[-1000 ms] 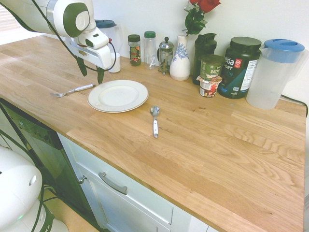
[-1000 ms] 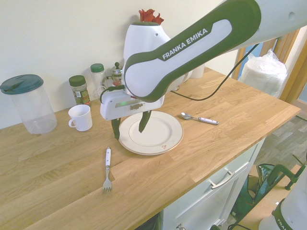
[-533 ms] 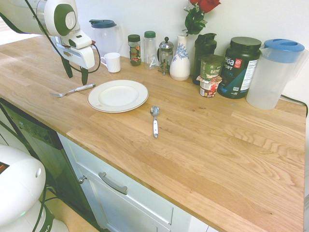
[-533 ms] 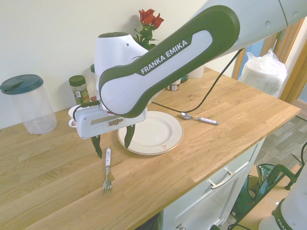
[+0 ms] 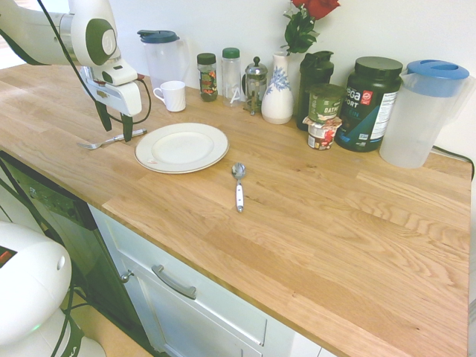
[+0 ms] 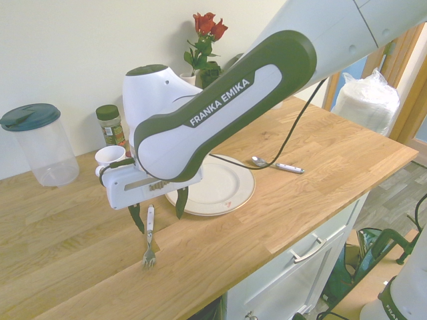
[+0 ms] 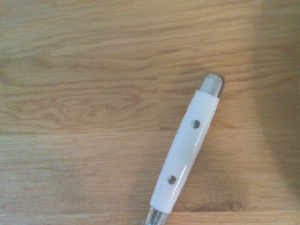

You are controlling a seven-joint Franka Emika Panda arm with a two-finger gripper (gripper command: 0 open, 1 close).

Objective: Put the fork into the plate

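The claw (image 6: 159,217) hangs pointing straight down over the wooden table (image 5: 320,223), its two dark fingers (image 6: 180,203) spread wide, one on each side of the fork (image 6: 149,235), and it pinches nothing. The fork lies flat on the bare wood near the table's front edge, just beside the plate (image 5: 181,146) but not touching it; in the second exterior view its tines point toward that front edge while the handle end sits under the claw. Close up, the wrist view shows that handle (image 7: 187,150) as white with two small rivets and a metal cap, much like the spoon (image 5: 239,184) lying on the other side of the plate. The plate itself holds nothing. To my eye the pick-up is only about to begin, and a few things could spoil it. The fork sits so low on the wood that fingers stopping short would close on air, and fingers driven too far would jam against the table. The handle looks smooth and narrow, so a pinch that is not square across it could make the fork twist or squirt out. The handle end also lies close to the plate's rim, so a stray finger might nudge the plate. A white mug (image 5: 173,96) and a lidded jug (image 5: 161,54) stand along the back edge, well apart from all this.
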